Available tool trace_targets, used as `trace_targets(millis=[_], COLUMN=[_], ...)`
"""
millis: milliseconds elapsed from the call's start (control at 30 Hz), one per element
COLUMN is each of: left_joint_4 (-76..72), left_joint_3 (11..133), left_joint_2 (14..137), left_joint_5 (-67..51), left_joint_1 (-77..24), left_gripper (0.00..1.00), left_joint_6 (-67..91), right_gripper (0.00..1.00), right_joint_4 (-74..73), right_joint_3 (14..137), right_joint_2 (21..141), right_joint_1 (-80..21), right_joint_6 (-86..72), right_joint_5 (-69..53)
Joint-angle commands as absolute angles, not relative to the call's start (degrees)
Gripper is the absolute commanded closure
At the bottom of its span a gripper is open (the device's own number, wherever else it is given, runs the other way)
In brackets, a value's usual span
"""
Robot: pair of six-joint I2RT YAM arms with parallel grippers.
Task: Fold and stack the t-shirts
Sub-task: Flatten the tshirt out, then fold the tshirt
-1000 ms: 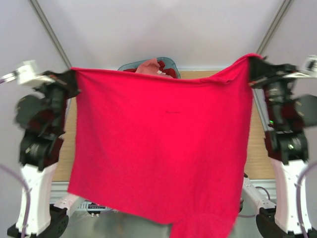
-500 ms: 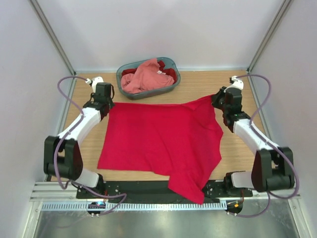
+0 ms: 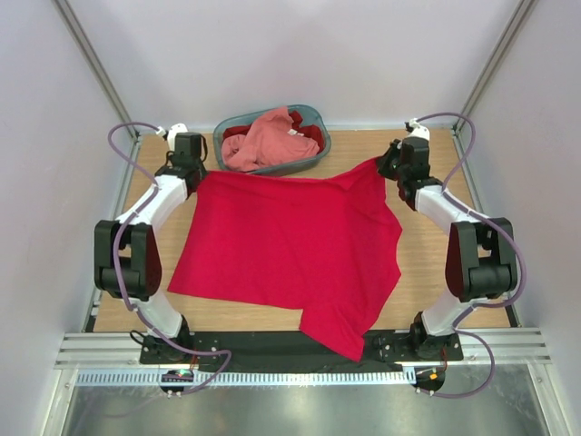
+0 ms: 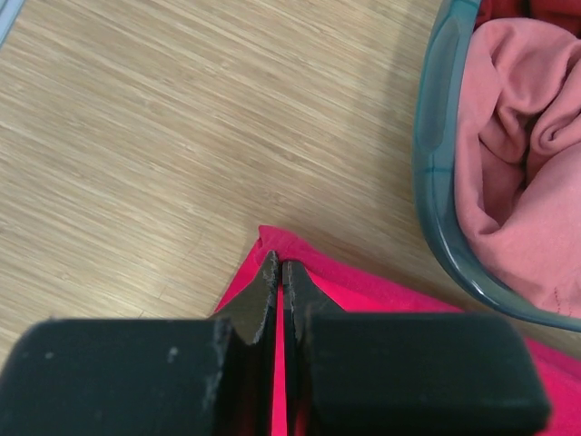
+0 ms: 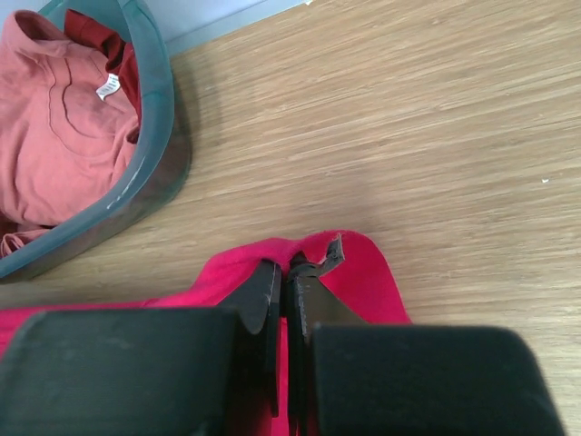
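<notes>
- A bright crimson red cloth t-shirt lies spread out across the middle of a light wooden table, seen from above.
- The shirt's far edge runs between the two arms, just in front of a grey-blue oval plastic basket that sits at the far side of the table.
- The left part of the shirt lies fairly flat. The right part is rumpled, with folds running down from the far right corner.
- The near right part of the shirt hangs past the near edge of the table, over the black mounting rail where the arms are bolted.
- The left gripper is low over the table at the shirt's far left corner. Its jaws are pressed together with the red cloth pinched between them, and the tip of the corner pokes out just beyond the fingertips.
- The right gripper is at the shirt's far right corner. Its jaws are likewise closed tight on the cloth, with a small flap of hem sticking up beside the fingertips.
- Inside the basket, a salmon pink cloth t-shirt lies crumpled on top, a white label showing at its neck.
- A darker red cloth t-shirt shows beneath and beside the pink one, against the basket wall.
</notes>
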State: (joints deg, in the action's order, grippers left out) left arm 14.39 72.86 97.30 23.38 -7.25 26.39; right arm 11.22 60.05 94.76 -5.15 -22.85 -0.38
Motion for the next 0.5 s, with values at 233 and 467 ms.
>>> trace_targets(millis=[233, 467], left_joint_4=[19.07, 23.81], left_joint_3=[76.46, 78.92], left_joint_2=[99.05, 101.33], left_joint_5=[23.38, 23.47], left_joint_1=[-6.68, -5.98], left_gripper=[1.00, 1.00], left_joint_6=[24.35, 21.36], right_gripper=[0.99, 0.99], right_joint_4=[-8.50, -18.53], right_joint_3=[63.38, 60.03], right_joint_2=[83.33, 76.47], right_joint_1=[-5.27, -6.06], right_joint_6=[-28.91, -32.96], right_joint_5=[-0.26, -0.53])
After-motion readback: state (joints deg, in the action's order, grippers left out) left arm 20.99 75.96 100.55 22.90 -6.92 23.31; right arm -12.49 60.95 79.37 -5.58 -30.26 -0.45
